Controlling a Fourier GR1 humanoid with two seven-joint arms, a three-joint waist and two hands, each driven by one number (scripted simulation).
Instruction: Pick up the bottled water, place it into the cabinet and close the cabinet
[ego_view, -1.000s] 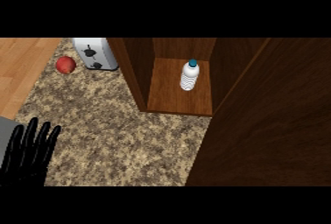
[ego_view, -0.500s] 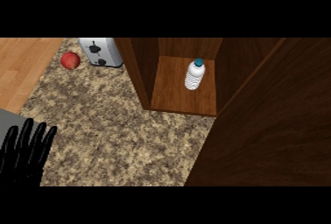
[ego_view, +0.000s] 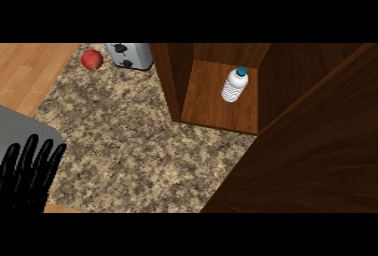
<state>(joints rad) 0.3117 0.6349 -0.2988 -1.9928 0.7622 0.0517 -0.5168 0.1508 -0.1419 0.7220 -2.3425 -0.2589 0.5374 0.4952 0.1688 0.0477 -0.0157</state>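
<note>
The left hand (ego_view: 28, 172) rests at the near left edge, fingers spread and straight, holding nothing. The right hand is out of sight. Right of centre, the bottle (ego_view: 235, 86) stands inside the cabinet (ego_view: 221, 110), so only the door (ego_view: 310, 160) is left to shut. Since before, the bottle sits more to the right.

A kitchen: speckled granite counter (ego_view: 140, 145), a toaster (ego_view: 129, 54) and a dark wooden cabinet (ego_view: 221, 107).

Even, soft light; cabinet (ego_view: 221, 107) interior dimmer; no glare, faint shadows, slight edge slant.
</note>
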